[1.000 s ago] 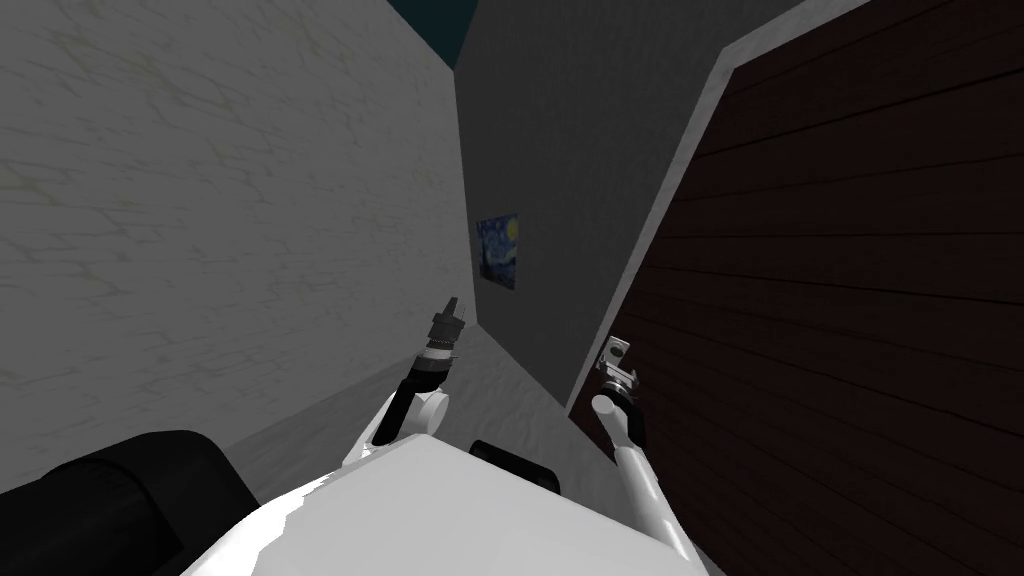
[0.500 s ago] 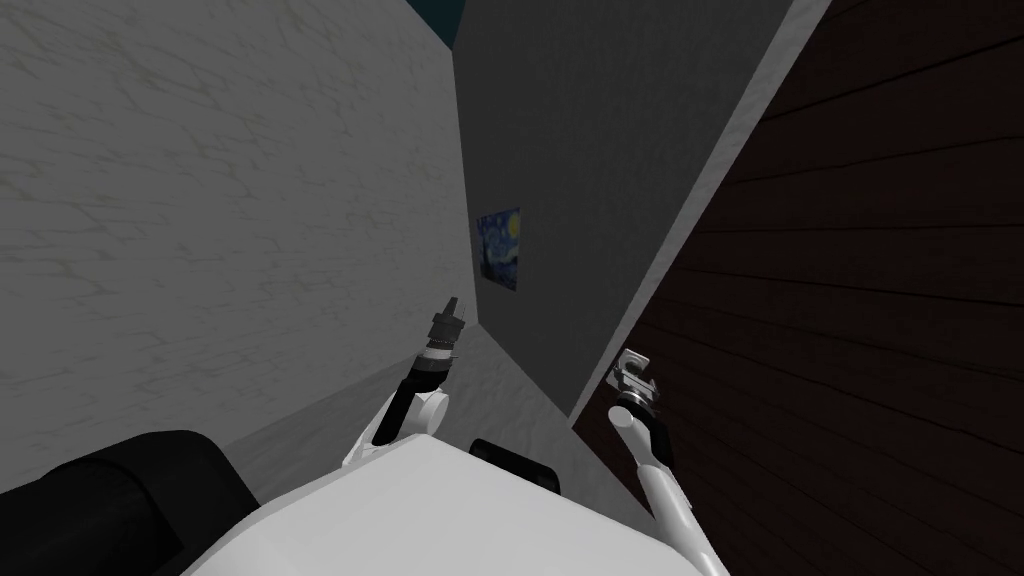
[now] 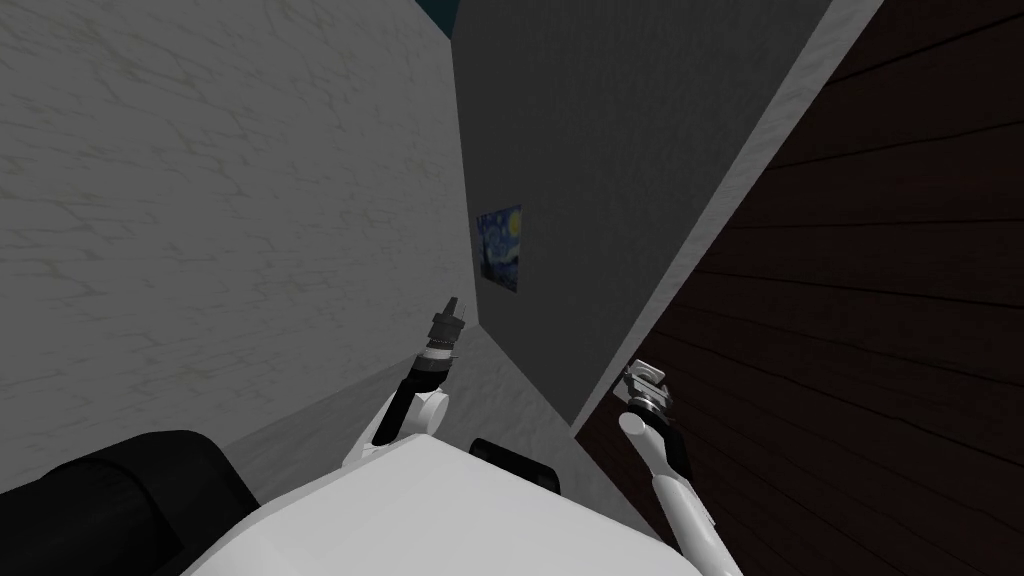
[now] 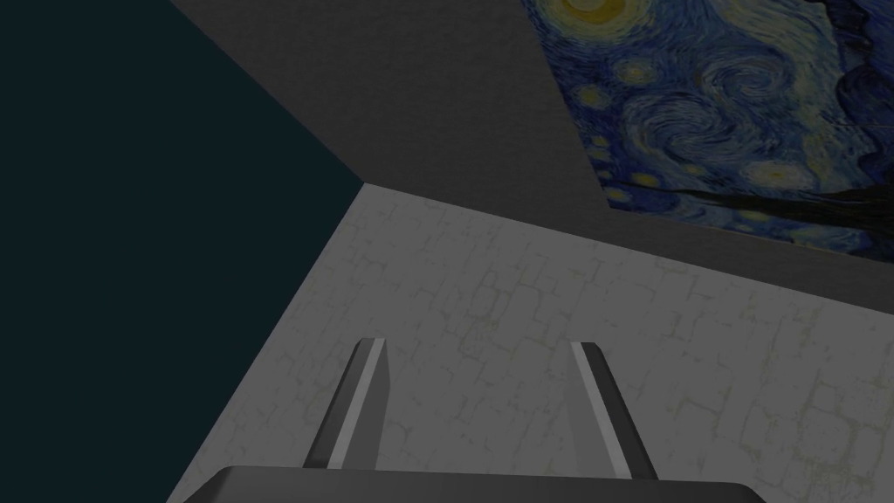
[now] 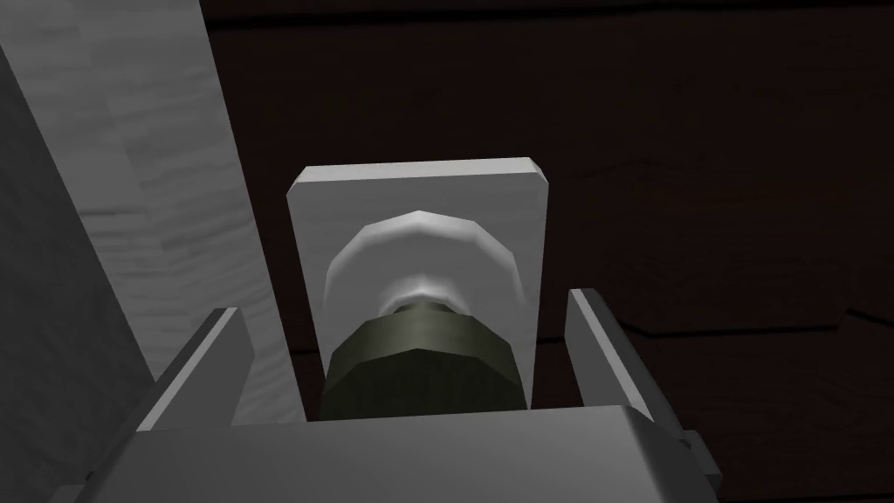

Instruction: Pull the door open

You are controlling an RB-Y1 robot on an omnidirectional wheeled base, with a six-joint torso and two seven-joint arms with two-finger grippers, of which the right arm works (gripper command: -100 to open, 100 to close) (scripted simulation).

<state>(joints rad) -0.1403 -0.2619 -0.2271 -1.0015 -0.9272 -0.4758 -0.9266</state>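
The dark brown plank door [image 3: 860, 300] stands shut on my right, its pale edge [image 3: 720, 220] slanting up across the head view. A light backplate [image 5: 419, 201] on the door carries a dark olive knob [image 5: 425, 362]. My right gripper [image 3: 645, 380] is at that knob, and its two fingers [image 5: 214, 358] flank it on either side, open around it [image 5: 410, 306]. My left gripper [image 3: 455, 305] hangs open in free space by the grey wall, holding nothing [image 4: 478, 349].
A blue swirling painting [image 3: 498, 248] hangs on the dark grey wall [image 3: 560, 150] behind the door's edge. A pale cracked wall [image 3: 200, 200] runs close along my left. A black rounded body [image 3: 110, 500] lies low at my left.
The door has shifted in my view, its edge leaning further right. My right gripper and the knob have moved right and down together. The left arm has stayed still.
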